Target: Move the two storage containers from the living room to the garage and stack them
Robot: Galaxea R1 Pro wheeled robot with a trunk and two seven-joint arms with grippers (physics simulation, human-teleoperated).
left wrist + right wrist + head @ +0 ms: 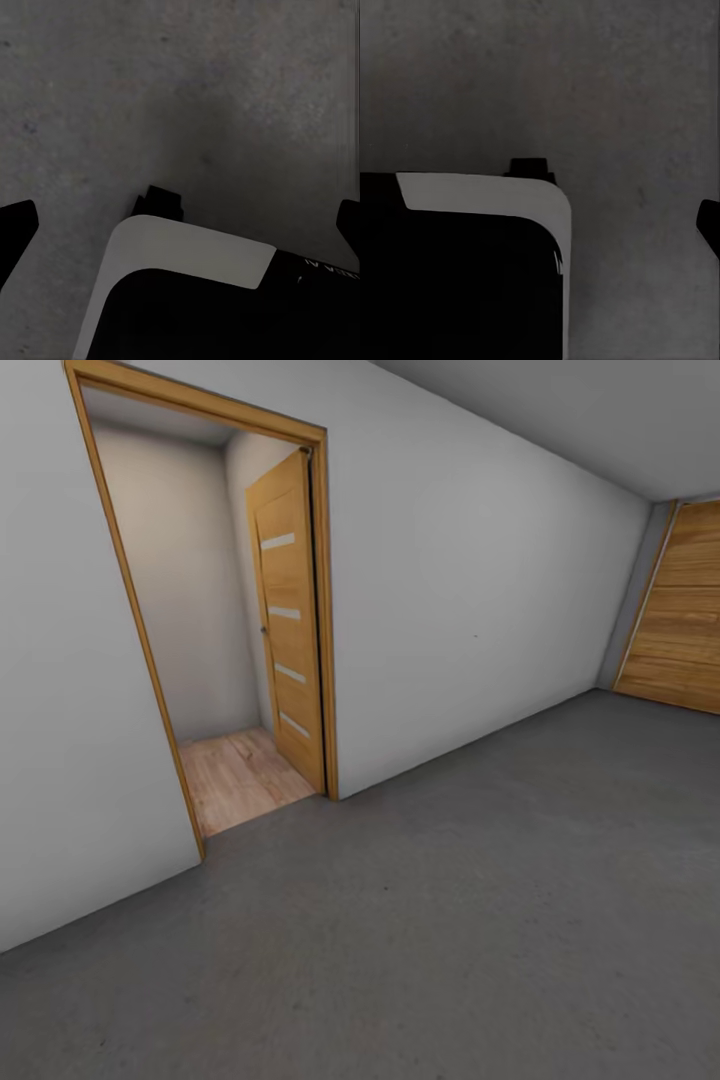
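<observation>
Dark grey concrete floor (pixel 480 920) lies beneath both grippers, the left gripper (pixel 180 217) spread open with nothing between its fingertips. Whether the right gripper (pixel 540 225) is open cannot be told. Ahead, an open wooden door (pixel 290 630) shows light plank flooring (pixel 240 775).

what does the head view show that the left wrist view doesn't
Head view: an open doorway with a wooden door, a plank floor beyond it, white walls and a wood-panelled surface at right. Left wrist view: the robot's own white and black base and dark finger tips at the frame edges. Both: the grey concrete floor.
</observation>
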